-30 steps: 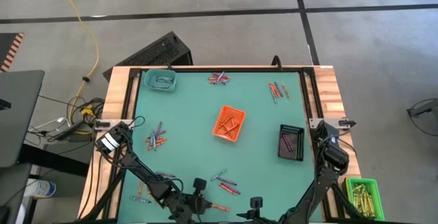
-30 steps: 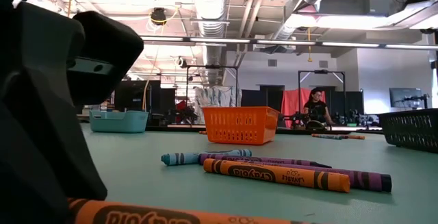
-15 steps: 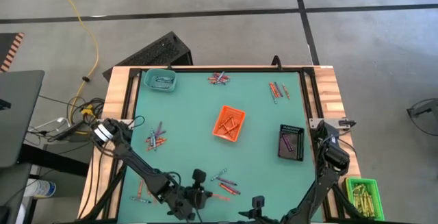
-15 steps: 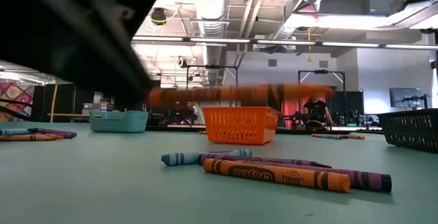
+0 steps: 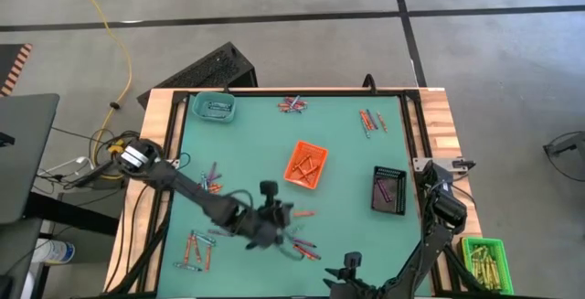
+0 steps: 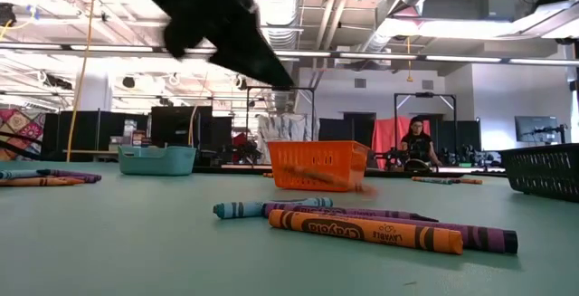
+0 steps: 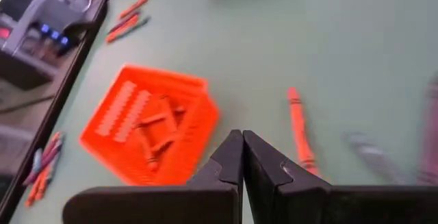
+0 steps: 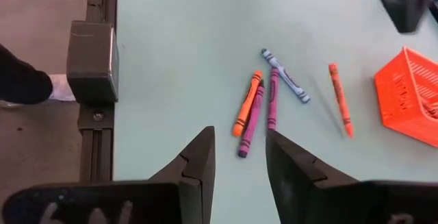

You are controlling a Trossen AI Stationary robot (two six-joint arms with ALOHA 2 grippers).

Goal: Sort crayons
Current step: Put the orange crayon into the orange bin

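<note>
sorting looks well under way: the left gripper [image 7: 242,157] is pinched shut on nothing, an orange crayon [image 7: 299,129] is in the air just short of the orange tray [image 5: 306,165], and the right gripper [image 8: 239,157] waits part-open with crayon piles [image 5: 207,185] left.

The crayons [image 5: 301,247] lie scattered in small clusters on the green tabletop — thin paper-wrapped sticks in orange-red, blue-grey and purple. In the low view one blue-grey crayon [image 6: 271,207], an orange one [image 6: 365,231] and a purple one [image 6: 398,224] lie flat, close together (the orange one nearest the camera). A lone orange crayon [image 7: 299,129] is in the air just beside the orange tray, apart from it. More clusters lie near the far edge [image 5: 292,105] and the left side [image 5: 209,183] — some sit inside the trays.
</note>
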